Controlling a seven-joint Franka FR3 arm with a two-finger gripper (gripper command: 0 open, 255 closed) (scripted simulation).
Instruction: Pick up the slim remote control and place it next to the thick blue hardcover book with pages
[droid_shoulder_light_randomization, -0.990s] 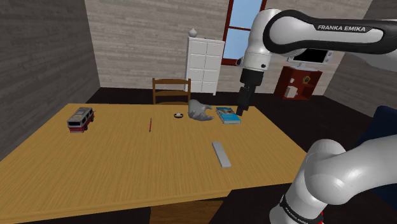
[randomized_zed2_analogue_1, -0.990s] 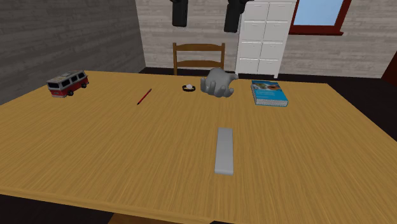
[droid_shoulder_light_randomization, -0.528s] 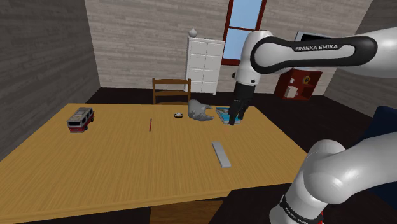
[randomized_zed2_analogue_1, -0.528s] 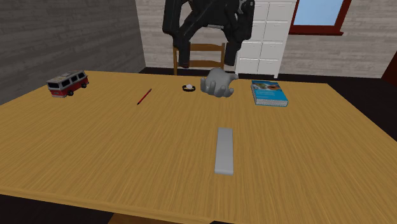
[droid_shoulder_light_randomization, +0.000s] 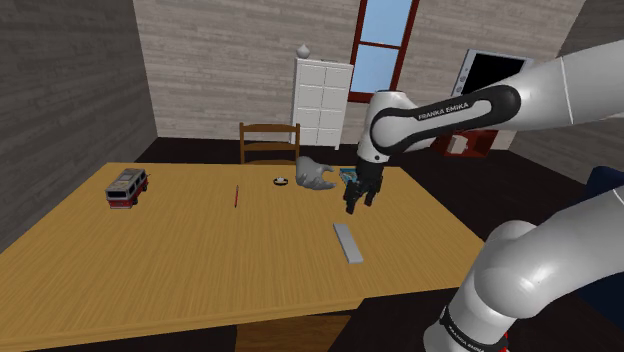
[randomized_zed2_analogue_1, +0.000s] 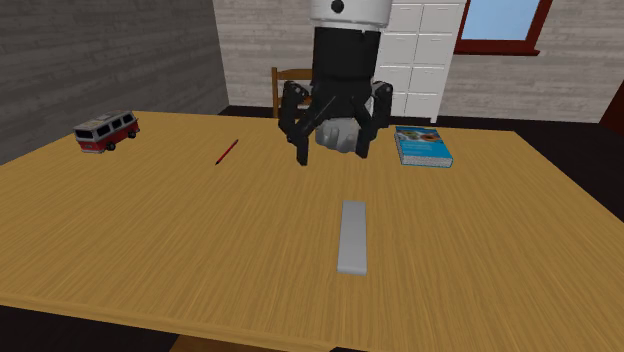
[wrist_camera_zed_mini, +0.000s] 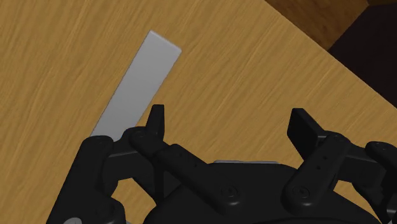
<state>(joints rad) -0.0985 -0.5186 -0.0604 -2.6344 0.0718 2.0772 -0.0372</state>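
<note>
Shoulder view: end effector (droid_shoulder_light_randomization: 356, 205) spread, above the table (droid_shoulder_light_randomization: 200, 250).
Remote (droid_shoulder_light_randomization: 348, 242): lying flat, untouched.
Book (randomized_zed2_analogue_1: 422, 146): well apart from it.

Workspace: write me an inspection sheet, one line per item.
Surface: wooden table, flat, no spills seen.
Job's things: grey slim remote lying flat, apart from the blue book, which lies near the far edge.
Clutter: toy bus, red pencil, small round thing, grey crumpled lump.
Grippers: pincer open, holding nothing, above the table, not touching the remote.
Cables: nothing seen.
Surroundings: chair at the far side, white drawer cabinet, window.
</note>
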